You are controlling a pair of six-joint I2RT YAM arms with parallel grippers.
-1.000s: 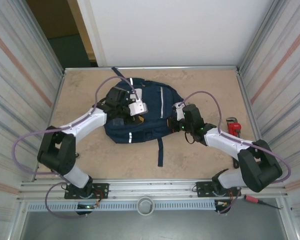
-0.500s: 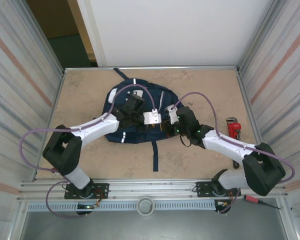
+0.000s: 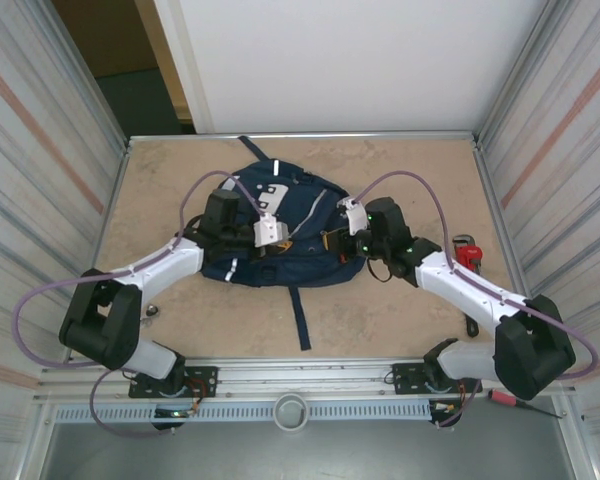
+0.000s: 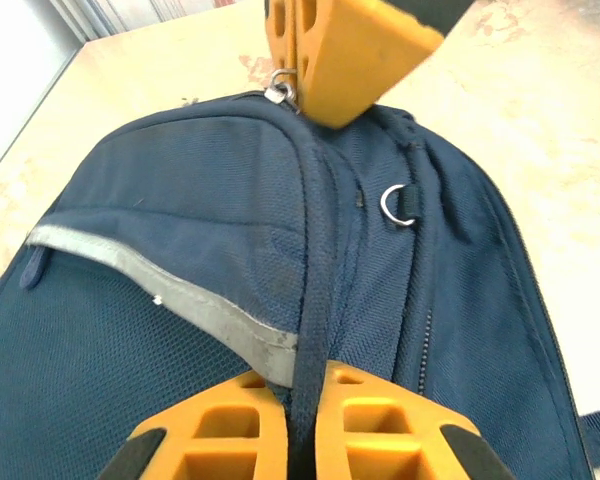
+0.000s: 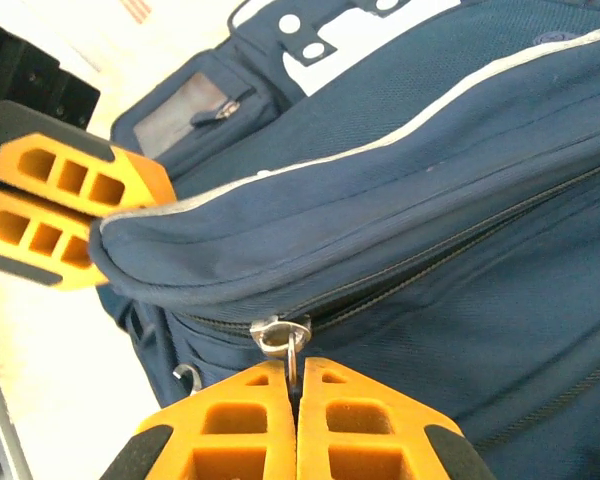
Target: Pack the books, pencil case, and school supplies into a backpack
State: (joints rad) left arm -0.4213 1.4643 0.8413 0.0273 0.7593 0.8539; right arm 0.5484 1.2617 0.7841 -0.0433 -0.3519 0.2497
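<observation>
The navy-blue backpack point(image 3: 280, 215) lies flat mid-table, its zip partly open. In the left wrist view my left gripper point(image 4: 302, 385) is shut on the seamed fabric edge of the backpack's front panel. From above, the left gripper point(image 3: 285, 243) sits on the bag's near side. My right gripper point(image 5: 296, 372) is shut on the metal ring of the zipper pull point(image 5: 280, 332) on the backpack point(image 5: 430, 190); from above, that right gripper point(image 3: 332, 243) is at the bag's right edge. The books, pencil case and school supplies are out of view.
A red pipe wrench point(image 3: 467, 253) lies right of the right arm. One loose strap point(image 3: 298, 318) trails toward the near edge. A red-handled screwdriver point(image 3: 508, 398) rests on the frame at the near right. Metal walls close in both sides.
The left gripper has shut on the backpack's fabric edge and its arm has drawn back to the left. The backpack has shifted and turned slightly. The right gripper stays shut on the zipper pull.
</observation>
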